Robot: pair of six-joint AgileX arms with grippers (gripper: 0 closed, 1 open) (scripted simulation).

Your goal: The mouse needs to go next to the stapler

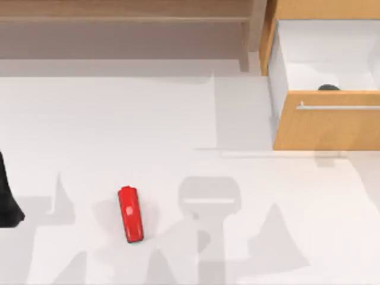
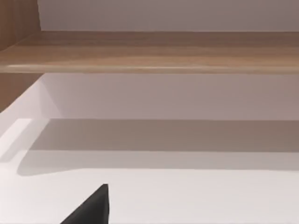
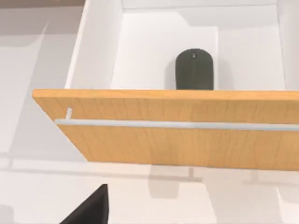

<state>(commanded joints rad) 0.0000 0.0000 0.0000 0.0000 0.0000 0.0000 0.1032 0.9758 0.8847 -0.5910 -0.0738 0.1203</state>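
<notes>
The smooth dark grey oval mouse [image 3: 194, 70] lies inside the open wooden drawer [image 3: 177, 135], well apart from the bright red stapler [image 1: 131, 214] on the white bench [image 1: 119, 130]; I should lower my right claw, whose state I cannot tell, straight over its rounded top

I see a white table [image 1: 119, 124] w/ soft grey shadows across it. Wood shelf [image 1: 124, 12] runs along the far edge, pale wall [image 2: 163, 14] behind it. Top right: open wood drawer [image 1: 326, 127], white inside, metal handle [image 1: 338, 107] on the front. Light's even, diffuse.
</notes>
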